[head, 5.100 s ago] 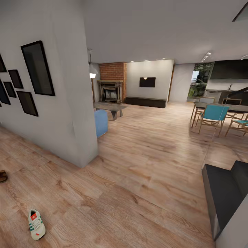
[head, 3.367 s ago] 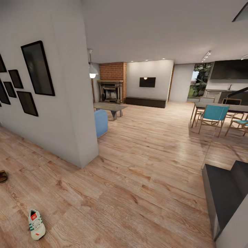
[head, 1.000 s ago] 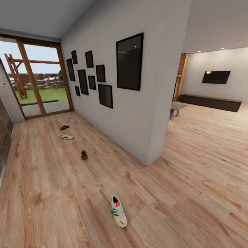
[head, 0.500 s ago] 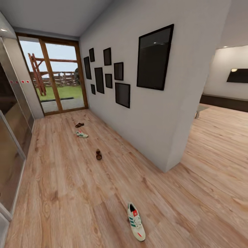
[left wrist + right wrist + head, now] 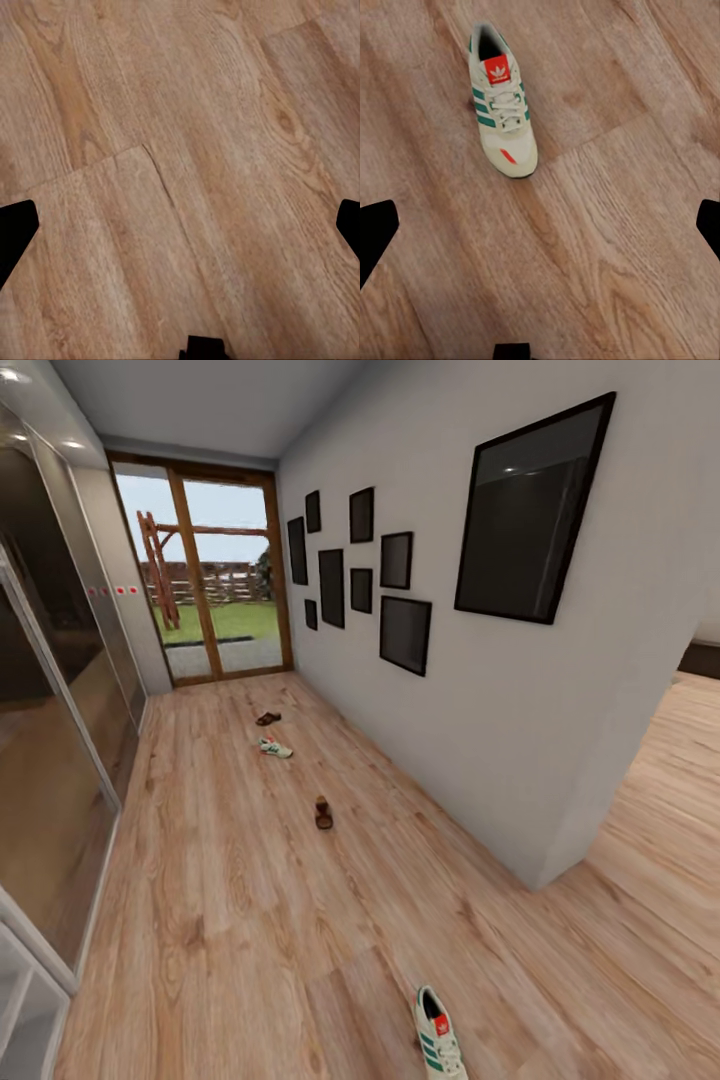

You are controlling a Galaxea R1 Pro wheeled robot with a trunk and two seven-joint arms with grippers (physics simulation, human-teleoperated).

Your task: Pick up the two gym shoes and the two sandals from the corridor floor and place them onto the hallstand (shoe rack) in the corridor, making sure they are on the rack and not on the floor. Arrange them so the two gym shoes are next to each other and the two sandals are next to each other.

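Your right gripper [image 5: 540,225] points down at the floor [image 5: 607,247], fingers spread wide, a sneaker [image 5: 502,109] lying beyond them. Your left gripper [image 5: 180,225] is equally wide over bare planks. Sandal [image 5: 323,813], second sneaker [image 5: 276,748] and sandal [image 5: 267,718] lie farther down the corridor.

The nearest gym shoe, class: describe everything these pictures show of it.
The nearest gym shoe is a white low-top sneaker with three green side stripes, white laces, a red-orange tongue patch with a white logo and a small red mark near the toe. It lies flat and upright on its sole on the wood-plank corridor floor, alone, nothing touching it. In the head view it sits at the bottom edge, partly cut off.
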